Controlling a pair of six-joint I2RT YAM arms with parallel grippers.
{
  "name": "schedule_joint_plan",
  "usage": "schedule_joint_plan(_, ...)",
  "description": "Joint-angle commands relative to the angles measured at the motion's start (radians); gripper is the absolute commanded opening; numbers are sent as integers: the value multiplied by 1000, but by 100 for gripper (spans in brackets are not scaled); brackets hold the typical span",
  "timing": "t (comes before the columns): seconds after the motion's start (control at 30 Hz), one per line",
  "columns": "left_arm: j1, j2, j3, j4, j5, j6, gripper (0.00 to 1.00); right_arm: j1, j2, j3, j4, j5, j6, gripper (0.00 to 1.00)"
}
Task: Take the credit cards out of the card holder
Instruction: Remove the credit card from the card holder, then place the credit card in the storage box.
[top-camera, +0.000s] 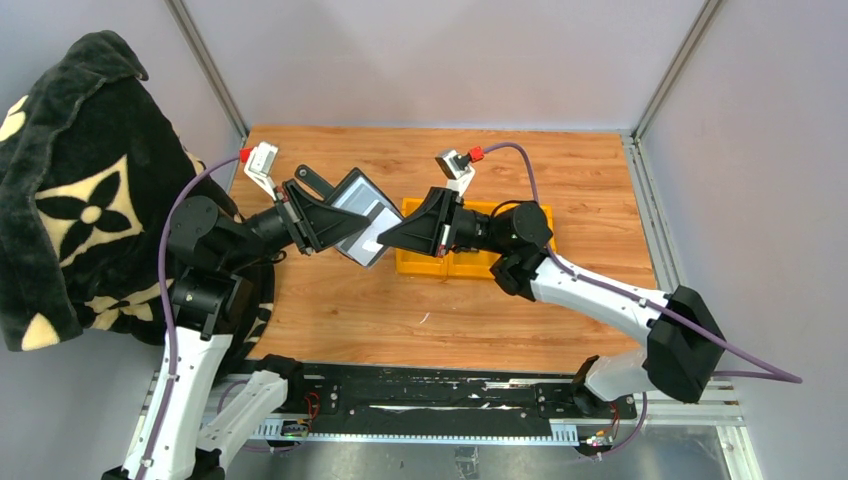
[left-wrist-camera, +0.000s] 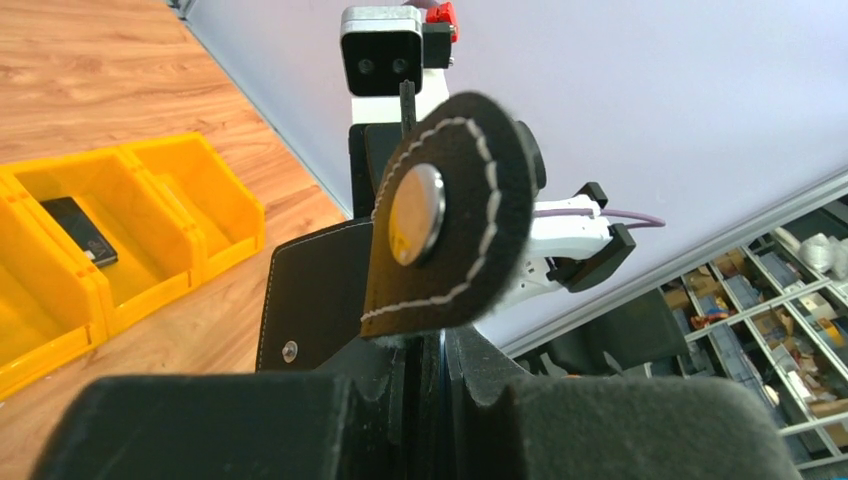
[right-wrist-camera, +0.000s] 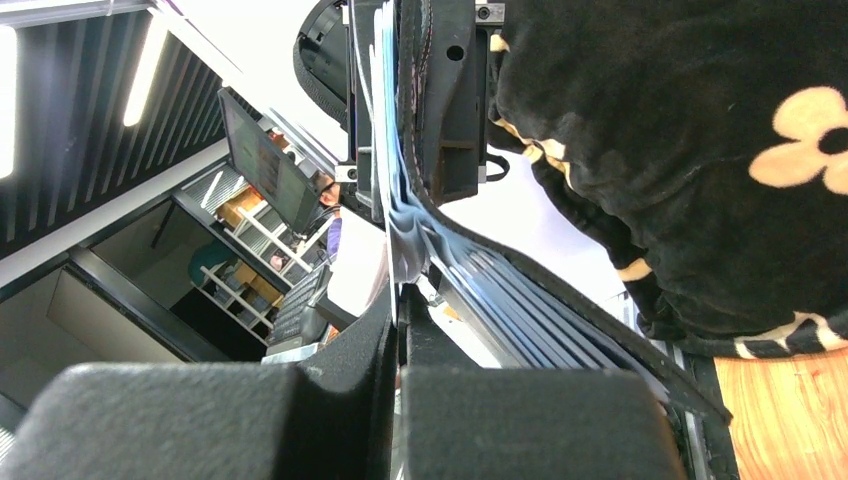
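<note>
Counterhold: left gripper (left-wrist-camera: 425, 352) pinches black leather-like card holder (top-camera: 360, 205) steady so right gripper (right-wrist-camera: 398, 335), clamped on thin whitish card (right-wrist-camera: 408, 240), can pull.

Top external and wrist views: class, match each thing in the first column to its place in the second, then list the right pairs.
Things
1. black leather-like rectangular card holder
2. pale thin credit cards
3. yellow plastic bin
4. small flat black block

Places
A. lying in a bin compartment
B. tucked in the holder, fanned edges showing
C. clamped in the left gripper, raised above the table
D. standing on the wooden table

Pairs: 1-C, 2-B, 3-D, 4-A
</note>
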Motion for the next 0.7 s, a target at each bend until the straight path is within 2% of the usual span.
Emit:
schedule_joint_plan(0.0,-4,-15,66,48,-6,-20,8,8,-22,-24,38,-11,-12,0)
schedule_joint_plan(0.2,-1,-14,88,46,-12,34,2,-16,-64,-57,-5,-53,-18,0)
schedule_joint_plan(0.37,-1,0,143,-83,-56,249,0,-72,-149,-85,-140,-118,-77,0)
schedule_joint_plan(0.53,-1,14,193,-262,-161,501,0,-136,-243,-57,-461,-186,-243,0)
schedule_joint_plan(0.67,-1,22,210,-350,-215,670,0,-230,-265,49,-905,-168,-461,0)
